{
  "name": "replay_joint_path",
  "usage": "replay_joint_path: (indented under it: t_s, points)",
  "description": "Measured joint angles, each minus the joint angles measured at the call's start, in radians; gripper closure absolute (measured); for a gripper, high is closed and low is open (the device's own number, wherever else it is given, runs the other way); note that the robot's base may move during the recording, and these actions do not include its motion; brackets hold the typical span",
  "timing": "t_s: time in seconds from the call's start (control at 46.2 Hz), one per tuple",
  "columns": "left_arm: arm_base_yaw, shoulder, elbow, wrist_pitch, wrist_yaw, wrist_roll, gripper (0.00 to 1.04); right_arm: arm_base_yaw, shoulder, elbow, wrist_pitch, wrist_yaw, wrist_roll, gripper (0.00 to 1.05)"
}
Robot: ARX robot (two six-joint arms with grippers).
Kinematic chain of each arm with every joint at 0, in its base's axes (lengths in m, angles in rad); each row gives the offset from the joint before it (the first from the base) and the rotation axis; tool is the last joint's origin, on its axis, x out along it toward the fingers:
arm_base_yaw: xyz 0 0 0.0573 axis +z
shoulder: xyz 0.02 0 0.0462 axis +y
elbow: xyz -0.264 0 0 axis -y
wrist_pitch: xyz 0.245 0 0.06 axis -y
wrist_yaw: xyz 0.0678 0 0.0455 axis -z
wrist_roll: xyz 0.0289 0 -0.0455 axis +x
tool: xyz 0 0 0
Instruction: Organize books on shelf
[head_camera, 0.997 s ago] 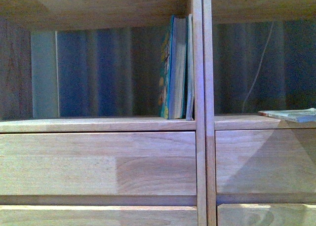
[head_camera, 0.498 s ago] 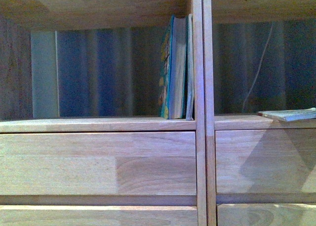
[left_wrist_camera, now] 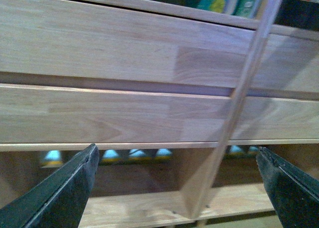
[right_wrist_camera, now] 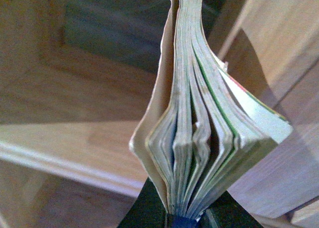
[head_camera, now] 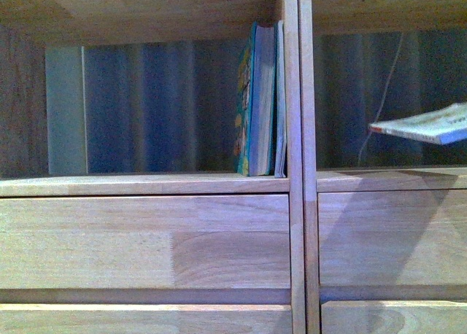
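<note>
The floppy book [head_camera: 427, 124] hangs tilted in the right-hand space of the shelf [head_camera: 146, 184]. The right gripper [right_wrist_camera: 182, 214] pinches its edge. The left gripper [left_wrist_camera: 177, 153] is wide open near the drawers [left_wrist_camera: 124, 54].

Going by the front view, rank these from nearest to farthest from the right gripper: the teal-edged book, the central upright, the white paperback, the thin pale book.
1. white paperback, clamped in the right gripper, in the right compartment.
2. central upright, left of the paperback.
3. thin pale book, against the upright's far side.
4. teal-edged book, just beyond the pale one.
</note>
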Motion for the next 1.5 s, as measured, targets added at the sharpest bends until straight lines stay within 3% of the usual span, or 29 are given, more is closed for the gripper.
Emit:
replay_joint_path:
  t_s: [0.087, 0.13, 0.282, 0.368, 0.498, 0.693, 0.997, 1.3, 1.495]
  points:
    - [0.132, 0.199, 0.013, 0.231, 0.201, -0.092, 0.07, 0.000, -0.078, -0.027, 0.013, -0.037, -0.001, 0.97]
    - [0.187, 0.323, 0.042, 0.359, 0.228, -0.146, 0.07, 0.000, -0.127, -0.045, 0.018, -0.056, -0.004, 0.97]
    - [0.242, 0.662, 0.195, 0.635, 0.173, -0.254, 0.07, 0.003, -0.263, -0.099, 0.023, -0.125, -0.028, 0.97]
    - [0.235, 0.798, 0.288, 0.684, 0.124, -0.300, 0.07, 0.011, -0.310, -0.118, 0.026, -0.148, -0.037, 0.97]
    - [0.164, 1.059, 0.520, 0.674, 0.088, -0.447, 0.07, 0.049, -0.400, -0.166, 0.052, -0.196, -0.083, 0.97]
    - [0.039, 1.265, 0.791, 0.705, 0.180, -0.700, 0.07, 0.167, -0.441, -0.180, 0.059, -0.211, -0.202, 0.97]
    - [-0.179, 1.451, 1.104, 0.768, 0.237, -1.013, 0.07, 0.428, -0.271, -0.109, 0.068, -0.088, -0.414, 0.97]
    - [-0.336, 1.466, 1.153, 0.772, 0.246, -1.003, 0.07, 0.592, -0.053, 0.059, 0.052, -0.002, -0.522, 0.97]
    - [-0.387, 1.466, 1.155, 0.826, 0.233, -1.007, 0.07, 0.657, 0.030, 0.121, 0.051, 0.029, -0.539, 0.97]
